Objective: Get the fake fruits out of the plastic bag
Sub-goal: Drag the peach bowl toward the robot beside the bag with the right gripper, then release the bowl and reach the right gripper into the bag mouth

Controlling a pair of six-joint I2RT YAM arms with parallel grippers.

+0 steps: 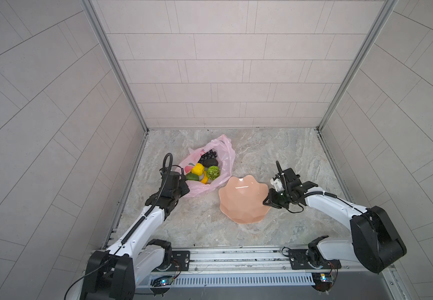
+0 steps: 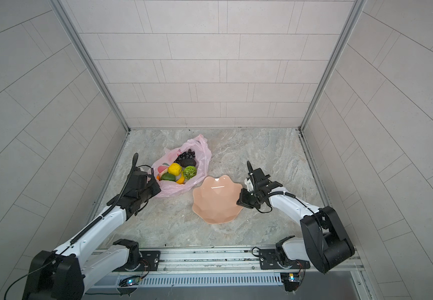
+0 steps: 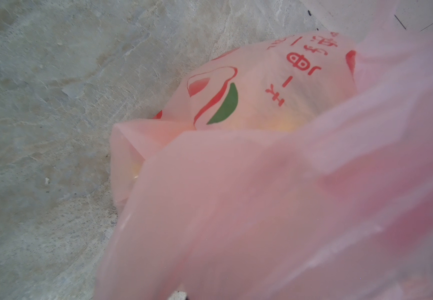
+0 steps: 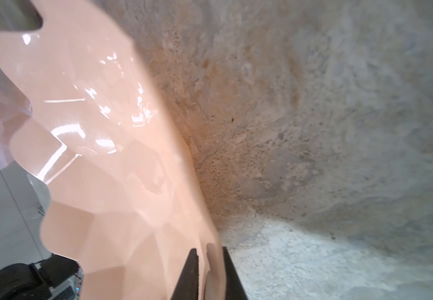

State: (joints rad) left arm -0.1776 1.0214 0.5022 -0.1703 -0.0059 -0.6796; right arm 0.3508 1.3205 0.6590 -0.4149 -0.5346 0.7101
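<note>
Several fake fruits [image 1: 198, 169] sit inside the open plastic bag [image 1: 224, 158] at the far left of the marble desk [image 1: 275, 155]: a dark grape bunch [image 1: 209, 155] at the back, a dark one [image 1: 210, 162] just before it, then a round yellow one, two green balls [image 1: 213, 172] and a yellow banana [image 1: 205, 180] nearest the arms. The left gripper [image 1: 184, 186] is closed on the bag's near edge, pink film draped across its wrist camera (the red-and-green print fills much of that view). The right gripper [image 4: 207, 250] straddles the right rim of the empty peach scalloped dish [image 1: 241, 207], its jaws slightly apart with a sliver of gap on one side. The dish lies just beside the bag.
</note>
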